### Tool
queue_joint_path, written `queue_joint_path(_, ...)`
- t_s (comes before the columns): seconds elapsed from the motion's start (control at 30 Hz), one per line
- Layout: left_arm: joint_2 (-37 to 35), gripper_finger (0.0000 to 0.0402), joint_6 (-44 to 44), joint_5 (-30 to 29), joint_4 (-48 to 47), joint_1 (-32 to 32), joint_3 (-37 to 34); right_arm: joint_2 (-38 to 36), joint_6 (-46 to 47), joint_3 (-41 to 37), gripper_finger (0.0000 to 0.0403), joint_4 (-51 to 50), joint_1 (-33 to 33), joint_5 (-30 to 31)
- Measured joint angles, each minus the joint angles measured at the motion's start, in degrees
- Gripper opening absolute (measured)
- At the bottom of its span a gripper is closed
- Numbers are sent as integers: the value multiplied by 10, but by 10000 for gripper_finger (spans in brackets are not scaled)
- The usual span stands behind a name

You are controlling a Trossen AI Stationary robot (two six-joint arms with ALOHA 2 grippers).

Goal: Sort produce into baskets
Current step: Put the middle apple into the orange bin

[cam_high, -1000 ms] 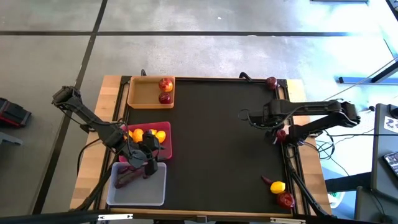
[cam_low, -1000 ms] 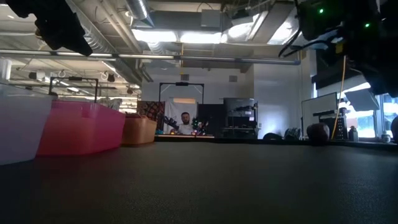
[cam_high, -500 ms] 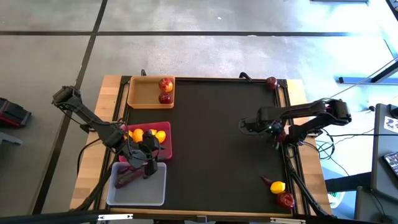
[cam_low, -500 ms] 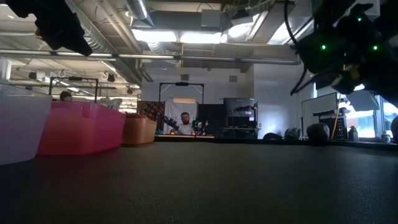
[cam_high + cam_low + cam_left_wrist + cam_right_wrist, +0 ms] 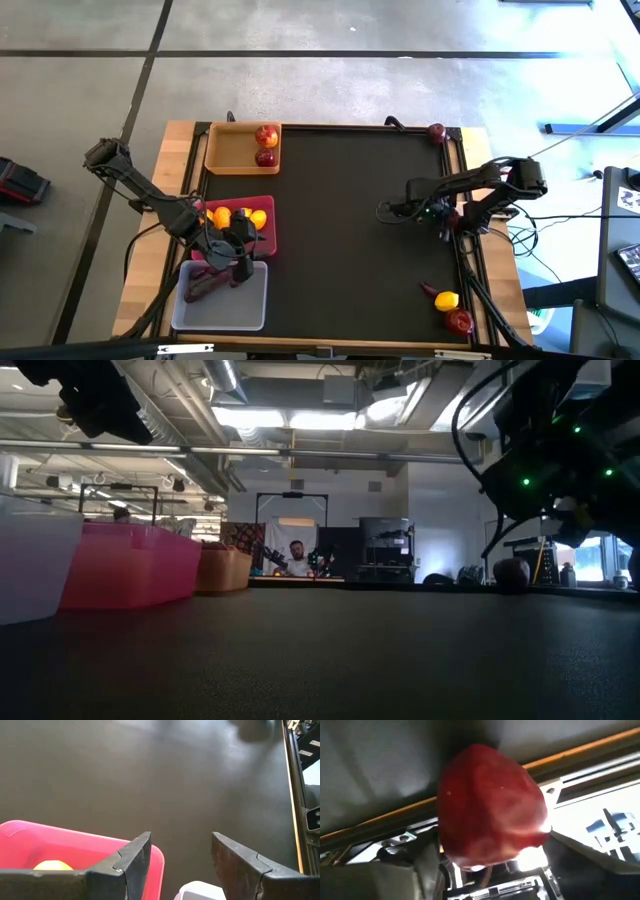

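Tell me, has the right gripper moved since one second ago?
Yes. In the high view the right gripper and its arm have drawn nearer the mat's middle, measured against the fixed apple at the far right corner.

From above I can't make out the right gripper [image 5: 447, 217] at the mat's three o'clock edge; the arm covers its fingers and most of the apple [image 5: 453, 213] there. In the right wrist view that apple [image 5: 492, 807] fills the middle of the picture, blurred. The left gripper [image 5: 240, 268] hides part of the purple root [image 5: 203, 283] in the white tray [image 5: 225, 315]. The low view cuts both arms off at twelve o'clock
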Motion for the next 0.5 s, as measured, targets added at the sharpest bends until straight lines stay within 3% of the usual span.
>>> queue_joint_path(0.3, 0, 198, 7, 0, 0, 0, 0, -3, -23, 43, 122, 1, 1, 19)
queue_joint_path(0.5, 0, 198, 7, -32, 0, 1, 0, -36, -11, 138, 111, 45, 9, 19)
